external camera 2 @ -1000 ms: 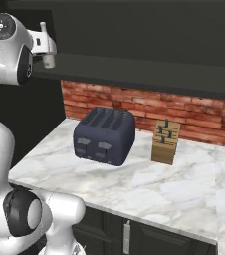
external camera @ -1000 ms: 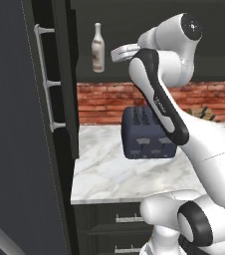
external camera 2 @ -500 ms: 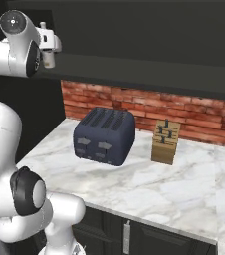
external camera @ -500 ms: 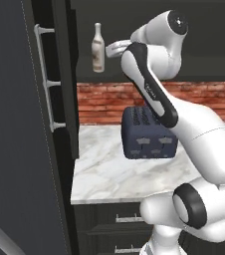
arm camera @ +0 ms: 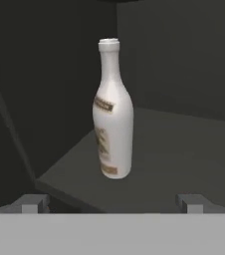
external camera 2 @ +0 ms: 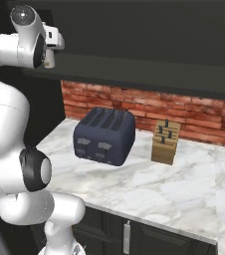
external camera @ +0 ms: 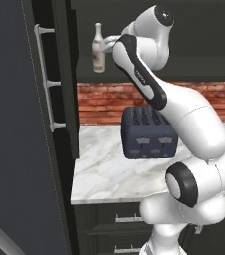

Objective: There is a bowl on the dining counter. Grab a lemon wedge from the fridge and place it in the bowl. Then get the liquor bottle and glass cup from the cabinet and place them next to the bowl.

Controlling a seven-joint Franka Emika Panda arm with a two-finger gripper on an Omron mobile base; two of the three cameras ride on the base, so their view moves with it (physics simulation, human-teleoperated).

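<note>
Left base view: the tall white glass liquor bottle (external camera: 98,49) stands upright on the dark cabinet shelf (external camera: 194,61), the tool just beside it.
Hand view: the tool (arm camera: 112,203) is spread wide, empty, aimed at the bottle, apparently to close around it.

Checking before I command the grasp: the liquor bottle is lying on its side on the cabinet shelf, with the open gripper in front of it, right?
Not quite: the liquor bottle stands upright on the cabinet shelf, as the hand view shows. The open gripper is in front of it.
</note>
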